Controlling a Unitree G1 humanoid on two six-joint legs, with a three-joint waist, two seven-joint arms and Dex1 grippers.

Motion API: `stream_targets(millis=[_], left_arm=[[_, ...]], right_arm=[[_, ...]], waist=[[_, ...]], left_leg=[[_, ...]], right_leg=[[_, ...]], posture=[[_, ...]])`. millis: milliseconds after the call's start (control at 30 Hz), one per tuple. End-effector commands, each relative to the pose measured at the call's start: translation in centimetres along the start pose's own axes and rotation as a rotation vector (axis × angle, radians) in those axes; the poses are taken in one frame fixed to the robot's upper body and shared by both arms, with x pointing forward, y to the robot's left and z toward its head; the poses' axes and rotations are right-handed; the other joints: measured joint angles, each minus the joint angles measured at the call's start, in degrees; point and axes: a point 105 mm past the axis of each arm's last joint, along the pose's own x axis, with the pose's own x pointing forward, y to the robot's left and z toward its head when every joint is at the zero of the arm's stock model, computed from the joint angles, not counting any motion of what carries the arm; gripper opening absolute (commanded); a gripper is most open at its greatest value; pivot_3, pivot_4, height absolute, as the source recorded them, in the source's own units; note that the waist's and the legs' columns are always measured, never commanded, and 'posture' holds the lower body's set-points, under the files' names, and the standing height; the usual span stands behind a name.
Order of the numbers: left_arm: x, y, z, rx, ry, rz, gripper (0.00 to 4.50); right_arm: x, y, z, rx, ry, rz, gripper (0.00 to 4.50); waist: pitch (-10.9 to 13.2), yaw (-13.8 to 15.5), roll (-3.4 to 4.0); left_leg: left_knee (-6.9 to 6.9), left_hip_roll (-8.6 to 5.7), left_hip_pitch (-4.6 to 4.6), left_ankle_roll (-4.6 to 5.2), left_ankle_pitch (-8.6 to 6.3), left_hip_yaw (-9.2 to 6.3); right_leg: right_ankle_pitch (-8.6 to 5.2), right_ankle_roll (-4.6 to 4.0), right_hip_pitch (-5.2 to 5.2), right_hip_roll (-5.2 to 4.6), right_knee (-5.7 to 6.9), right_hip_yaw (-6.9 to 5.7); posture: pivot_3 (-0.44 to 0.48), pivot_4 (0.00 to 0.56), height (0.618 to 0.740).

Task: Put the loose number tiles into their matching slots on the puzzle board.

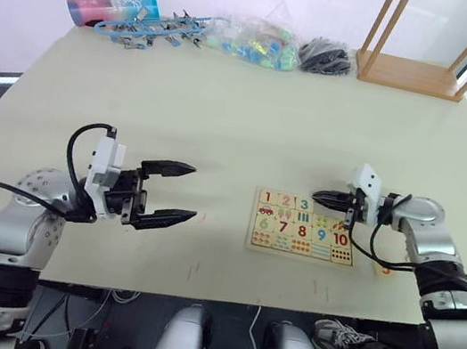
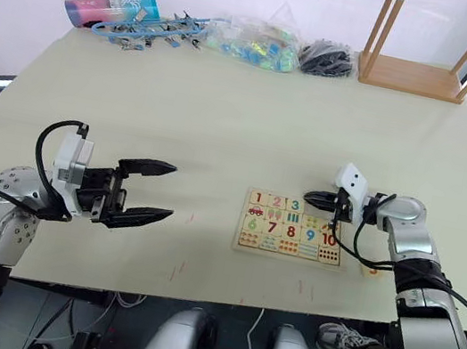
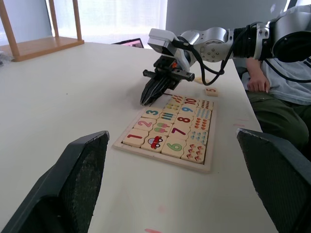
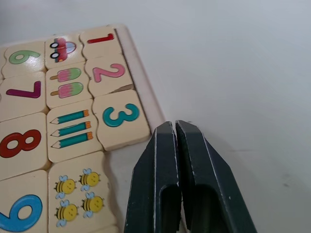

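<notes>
My right gripper (image 4: 176, 141) is pressed together, empty, tips just off the far edge of the board (image 1: 304, 226) beside the teal 3 (image 4: 115, 115). The board lies on the table (image 1: 227, 110) at my 1 o'clock. One loose tile (image 3: 211, 91), a 5, sits just beyond the board's right end. My left gripper (image 1: 178, 192) hangs spread at 11 o'clock, well apart.

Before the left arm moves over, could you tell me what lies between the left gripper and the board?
Only bare table separates the left gripper from the board, per the eye views.
</notes>
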Motion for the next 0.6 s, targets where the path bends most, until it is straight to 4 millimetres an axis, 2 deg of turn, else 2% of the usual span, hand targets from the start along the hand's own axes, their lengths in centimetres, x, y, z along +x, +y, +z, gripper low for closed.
stream_targets(millis=[33,267,367,567,600], left_arm=[[0.0,-0.3,0.9,0.044,0.001,-0.013,4.5],[0.0,-0.2,0.3,0.032,0.002,0.03,4.5],[0.0,0.5,-0.3,0.026,0.008,0.09,4.5],[-0.2,1.1,-0.8,0.016,0.006,0.142,4.5],[-0.3,1.2,-1.0,0.01,0.005,0.152,4.5]], right_arm=[[-1.5,-1.0,1.8,-0.059,-0.067,-0.08,0.11],[-5.0,-0.9,2.0,-0.064,-0.122,-0.218,0.11],[-7.9,-0.6,1.7,-0.047,-0.133,-0.317,0.11],[-11.5,0.8,1.3,-0.03,-0.161,-0.433,0.11],[-12.7,1.2,0.6,-0.013,-0.146,-0.472,0.11]], waist=[[0.0,-0.01,0.0],[0.0,0.14,0.0],[0.0,0.4,0.0],[-0.02,0.46,-0.03],[-0.02,0.43,-0.03]], left_leg=[[0.0,0.0,0.0,0.0,0.0,-0.01],[0.0,0.0,0.0,0.0,0.0,-0.02],[0.01,0.0,-0.01,0.0,0.0,-0.03],[0.02,0.0,0.07,0.02,-0.01,-0.05],[0.02,0.0,0.1,0.04,-0.02,-0.06]], right_leg=[[0.0,0.0,0.0,0.0,0.0,0.0],[0.0,0.0,0.01,0.0,0.0,0.0],[0.0,0.0,0.02,-0.01,-0.01,0.0],[0.01,0.02,0.07,0.01,0.02,0.01],[0.01,0.02,0.09,0.01,0.02,0.01]], posture=[[0.0,0.15,0.738],[0.0,0.15,0.738],[0.0,0.15,0.738],[0.0,0.15,0.738],[0.0,0.15,0.738]])
